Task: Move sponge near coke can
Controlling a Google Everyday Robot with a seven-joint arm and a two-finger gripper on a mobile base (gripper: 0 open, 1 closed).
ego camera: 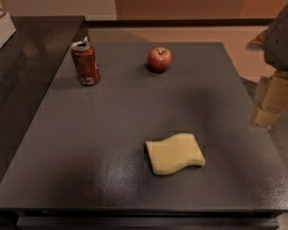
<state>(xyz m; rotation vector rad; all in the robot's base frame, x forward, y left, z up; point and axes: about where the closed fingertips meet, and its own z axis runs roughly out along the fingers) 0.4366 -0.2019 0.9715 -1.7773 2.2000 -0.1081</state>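
The scene is dim and warm-toned. The dark table [134,109] carries a soft pale sheen toward its front, just left of the sponge [175,153], which is the brightest thing on it. The apple [160,59] casts a faint shadow at its base, and the can [85,63] glints on its silver top. The gripper [266,116], at the right edge beside the table, looks pale and washed out.

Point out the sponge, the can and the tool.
sponge [175,153]: camera view, middle of its top face.
can [85,64]: camera view, middle of its red side.
tool [269,110]: camera view, pale lower end, right of the table [101,128].
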